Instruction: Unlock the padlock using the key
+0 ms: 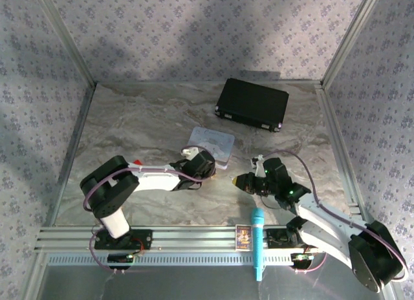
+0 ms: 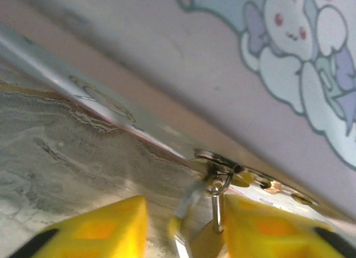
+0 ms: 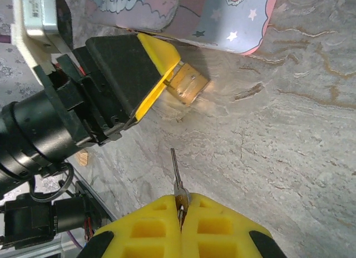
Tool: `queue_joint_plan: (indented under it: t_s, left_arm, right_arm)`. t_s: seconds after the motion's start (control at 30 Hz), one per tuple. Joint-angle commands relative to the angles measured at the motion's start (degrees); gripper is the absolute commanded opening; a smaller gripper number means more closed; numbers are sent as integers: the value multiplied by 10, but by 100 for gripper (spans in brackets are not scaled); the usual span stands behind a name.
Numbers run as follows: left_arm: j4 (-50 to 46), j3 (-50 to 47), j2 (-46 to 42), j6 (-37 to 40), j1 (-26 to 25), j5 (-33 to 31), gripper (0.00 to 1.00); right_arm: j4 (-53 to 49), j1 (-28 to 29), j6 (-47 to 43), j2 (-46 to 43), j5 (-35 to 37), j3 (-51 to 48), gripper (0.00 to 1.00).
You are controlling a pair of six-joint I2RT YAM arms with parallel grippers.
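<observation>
In the left wrist view the brass padlock [image 2: 203, 244] lies between my left gripper's [image 2: 186, 224] yellow fingers. Its silver shackle [image 2: 217, 211] reaches up to a small metal ring at the edge of the pale blue tin [image 2: 267, 74]. The right finger touches the lock and a gap shows at the left finger, so the jaws stand open. My right gripper [image 3: 181, 199] is shut on the key [image 3: 175, 169], whose blade points at the padlock [image 3: 189, 83] a short way off. From above, the two grippers [image 1: 206, 165] [image 1: 240, 182] face each other.
A black case [image 1: 252, 104] lies at the back right. A teal toy microphone [image 1: 257, 242] and a small card [image 1: 243, 237] rest on the front rail. A small red block [image 1: 138, 162] sits by the left arm. Metal frame posts and patterned walls enclose the table.
</observation>
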Motion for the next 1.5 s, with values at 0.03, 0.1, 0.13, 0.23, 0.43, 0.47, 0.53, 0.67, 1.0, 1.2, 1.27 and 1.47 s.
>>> queue_joint_plan:
  t_s: [0.03,0.1,0.13,0.23,0.43,0.47,0.53,0.67,1.0,1.2,1.27,1.47]
  left_arm:
    - [-47,-5,-10,15,-5,-3,28]
    - [-43,-19,-19,11,-5,0,31]
    - [-36,-27,-23,10,-5,1,32]
    - [13,-47,-24,16,-5,17,36]
    - [96,-64,2,28,-7,34,41]
    - [83,-59,1,26,-9,29,39]
    - [53,-50,-2,31,-13,13,34]
    - [43,-49,-8,33,-17,5,22]
    - [70,-65,-27,-46,-15,8,8]
    - [170,-105,-55,-131,-10,26,7]
    - [173,-104,-71,-143,-9,20,6]
    - [254,-127,-80,-195,-3,21,0]
  right_arm:
    - [15,-1,-13,11,-7,8,0]
    - [20,-1,-14,16,-5,8,0]
    - [24,-1,-13,20,-5,7,0]
    - [52,1,-8,43,-8,5,0]
    - [102,4,0,103,-29,10,0]
    - [103,5,-1,106,-29,12,0]
    - [100,5,-2,107,-26,14,0]
    - [103,5,-4,108,-23,13,0]
    - [258,-11,57,186,-95,-14,0]
    - [324,-26,115,223,-131,-23,0]
    - [353,-40,134,242,-144,-29,0]
    - [467,-39,201,304,-165,-37,0]
